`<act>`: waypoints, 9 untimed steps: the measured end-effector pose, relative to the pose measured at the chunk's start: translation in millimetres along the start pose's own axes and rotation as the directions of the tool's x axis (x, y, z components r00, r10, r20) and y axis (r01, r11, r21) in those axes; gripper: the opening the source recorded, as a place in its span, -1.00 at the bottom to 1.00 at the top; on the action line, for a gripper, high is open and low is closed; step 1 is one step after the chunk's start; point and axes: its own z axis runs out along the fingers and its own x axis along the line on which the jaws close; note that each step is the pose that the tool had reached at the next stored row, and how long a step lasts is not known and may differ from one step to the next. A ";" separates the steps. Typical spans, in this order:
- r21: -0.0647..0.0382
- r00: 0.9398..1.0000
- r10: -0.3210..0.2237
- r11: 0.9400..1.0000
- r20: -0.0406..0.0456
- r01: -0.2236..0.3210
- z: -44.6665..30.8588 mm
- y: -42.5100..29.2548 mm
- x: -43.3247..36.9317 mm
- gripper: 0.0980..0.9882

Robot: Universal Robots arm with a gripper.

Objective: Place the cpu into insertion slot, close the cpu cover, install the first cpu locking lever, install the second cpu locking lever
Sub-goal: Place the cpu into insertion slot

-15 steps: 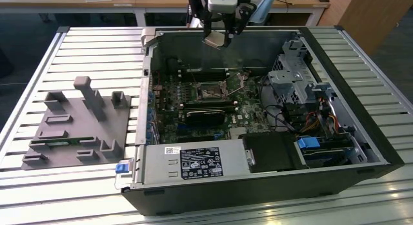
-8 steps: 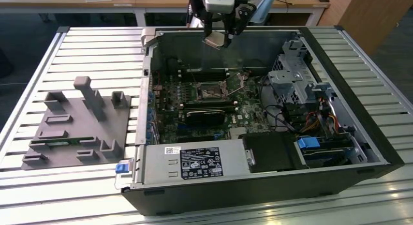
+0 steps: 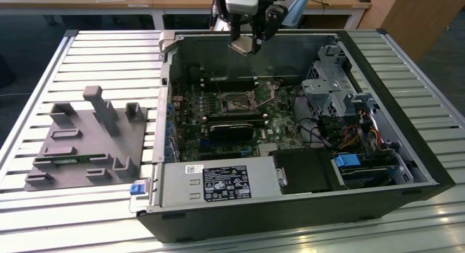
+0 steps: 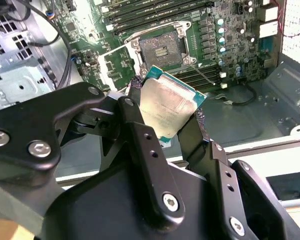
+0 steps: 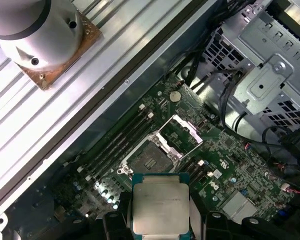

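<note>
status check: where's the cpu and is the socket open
End effector shut on the cpu, above the motherboard. Insertion slot bare, cpu cover flipped open. Nothing between them.

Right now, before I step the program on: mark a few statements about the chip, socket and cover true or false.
1. The jaws are shut on the cpu. True.
2. The cpu sits in the insertion slot. False: the slot is bare, and the cpu hangs above the open computer case.
3. The cpu cover is closed over the slot. False: it is swung open and lies beside the slot.
4. A grey fixture stands on the table, to the exterior view's left of the case. True.
</note>
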 end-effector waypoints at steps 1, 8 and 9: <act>0.000 1.000 0.011 1.000 0.001 -0.011 0.0 0.0 0.0 0.00; -0.002 0.996 0.083 0.997 0.007 -0.083 0.1 0.0 0.0 0.00; -0.002 0.996 0.093 0.996 0.008 -0.093 0.1 0.0 0.0 0.00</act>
